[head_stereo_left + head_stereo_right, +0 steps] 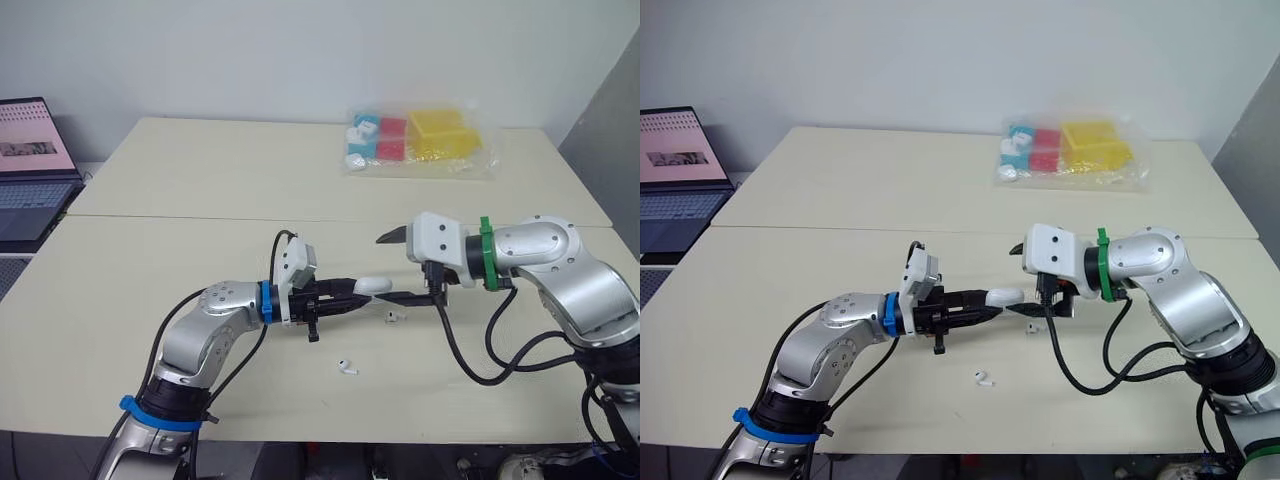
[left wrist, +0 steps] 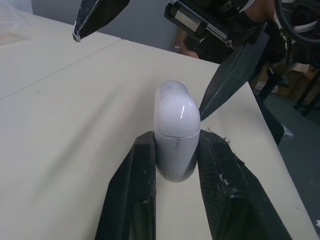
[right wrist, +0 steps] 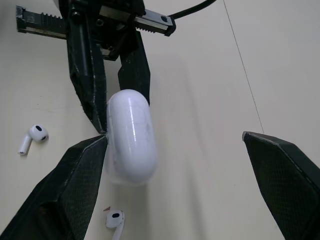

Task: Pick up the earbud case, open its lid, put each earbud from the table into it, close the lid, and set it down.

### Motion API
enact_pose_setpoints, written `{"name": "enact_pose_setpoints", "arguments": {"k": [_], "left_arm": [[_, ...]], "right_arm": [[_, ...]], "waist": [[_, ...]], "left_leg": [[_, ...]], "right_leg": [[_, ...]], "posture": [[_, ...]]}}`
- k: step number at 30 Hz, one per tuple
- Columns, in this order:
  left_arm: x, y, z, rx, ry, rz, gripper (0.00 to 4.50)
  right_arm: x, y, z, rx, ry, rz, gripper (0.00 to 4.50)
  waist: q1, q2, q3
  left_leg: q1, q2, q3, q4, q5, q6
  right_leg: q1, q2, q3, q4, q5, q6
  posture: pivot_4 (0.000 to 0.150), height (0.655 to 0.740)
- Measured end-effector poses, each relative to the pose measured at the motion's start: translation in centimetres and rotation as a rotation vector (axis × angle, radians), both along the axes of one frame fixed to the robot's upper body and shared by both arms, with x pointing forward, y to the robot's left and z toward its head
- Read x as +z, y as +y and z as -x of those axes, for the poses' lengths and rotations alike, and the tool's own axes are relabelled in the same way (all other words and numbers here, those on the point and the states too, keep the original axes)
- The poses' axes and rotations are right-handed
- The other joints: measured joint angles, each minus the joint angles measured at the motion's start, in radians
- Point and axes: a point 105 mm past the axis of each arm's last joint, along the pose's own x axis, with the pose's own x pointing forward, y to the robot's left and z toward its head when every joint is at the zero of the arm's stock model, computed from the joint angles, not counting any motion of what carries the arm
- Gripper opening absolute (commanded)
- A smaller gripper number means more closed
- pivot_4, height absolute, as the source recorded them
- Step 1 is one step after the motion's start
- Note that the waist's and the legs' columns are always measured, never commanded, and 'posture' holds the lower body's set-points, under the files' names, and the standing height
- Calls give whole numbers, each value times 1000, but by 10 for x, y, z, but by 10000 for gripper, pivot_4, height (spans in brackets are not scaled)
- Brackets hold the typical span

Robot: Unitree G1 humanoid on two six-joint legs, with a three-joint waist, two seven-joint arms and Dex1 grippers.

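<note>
A lab or test room, office-like in its fittings. Two plain pale benches (image 1: pixel 200 165) stand pushed together edge to edge before a bare white wall (image 1: pixel 300 50). An open laptop (image 1: pixel 30 165) sits just off the benches' left end, its screen lit. A clear bag (image 1: pixel 420 140) of red, yellow and blue plastic blocks lies at the far side of the rear bench. A flat grey panel (image 1: pixel 612 120) closes the right side, and the left wrist view shows brown boxes (image 2: pixel 292 82) on the floor beyond the bench edge
</note>
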Motion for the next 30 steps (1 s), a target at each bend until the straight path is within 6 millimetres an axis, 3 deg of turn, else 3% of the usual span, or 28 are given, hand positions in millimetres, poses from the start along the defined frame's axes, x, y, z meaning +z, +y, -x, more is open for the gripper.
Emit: {"name": "enact_pose_setpoints", "arguments": {"k": [15, 18, 23, 27, 30], "left_arm": [[-8, -1, 7, -50, -65, -43, 7979], [-11, 1, 2, -17, -70, -43, 7979], [-10, 15, -20, 150, -134, -14, 7979], [5, 37, -35, 361, -289, 67, 7978], [10, 46, -34, 488, -423, 101, 7978]], "right_arm": [[5, -3, -6, -33, 5, -19, 45000], [9, -6, -2, -20, 43, -42, 45000], [20, -28, 11, -24, 98, -24, 45000], [-1, -47, 18, -91, 176, 46, 45000], [-26, -39, 14, -122, 198, 76, 45000]], "waist": [[1, 0, 0], [1, 0, 0], [3, 0, 0], [3, 0, 0], [-1, 0, 0]], "left_leg": [[0, 0, 0, 0, 0, 0], [0, 0, 0, 0, 0, 0], [0, 0, 0, 0, 0, 0], [0, 0, 1, -1, 0, 0], [1, 1, 2, -1, 0, 0]], "right_leg": [[0, 0, 0, 0, 0, 0], [0, 0, 0, 0, 0, 0], [0, -1, 0, -1, 0, 0], [0, -2, 1, -2, 0, 0], [0, -3, 3, -1, 0, 0]], "posture": [[1500, 7389], [1500, 7389], [1500, 7389], [1500, 7389], [1500, 7389]]}}
